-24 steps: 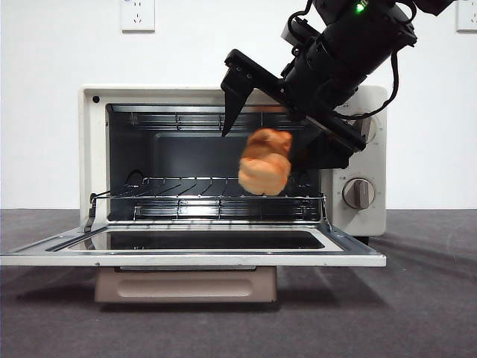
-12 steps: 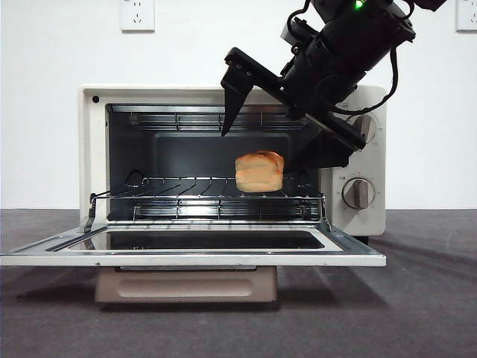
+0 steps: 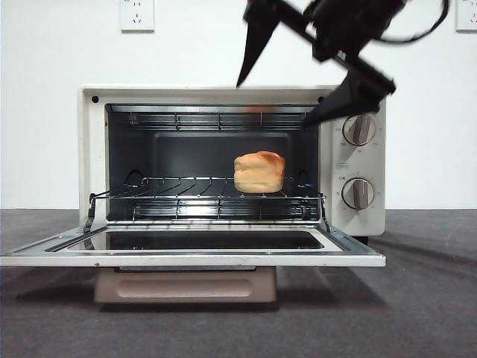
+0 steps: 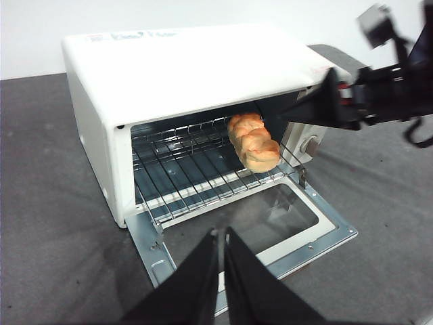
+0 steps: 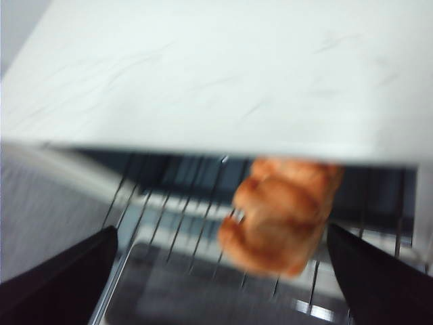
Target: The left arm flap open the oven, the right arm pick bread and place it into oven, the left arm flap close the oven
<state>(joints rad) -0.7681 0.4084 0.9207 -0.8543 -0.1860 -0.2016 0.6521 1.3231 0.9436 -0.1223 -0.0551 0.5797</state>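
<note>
White wall behind, oven [image 3: 231,160] door down, bread [image 3: 259,172] on the rack.
Your right gripper [image 3: 313,71] hangs wide open, empty, above; left gripper [image 4: 221,244] closed, empty.

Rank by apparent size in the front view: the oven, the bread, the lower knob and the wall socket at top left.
1. The oven, by far the largest.
2. The bread on the rack.
3. The wall socket and the lower knob look alike; the socket is cut off by the frame and sits farther back, so no ranking.
</note>
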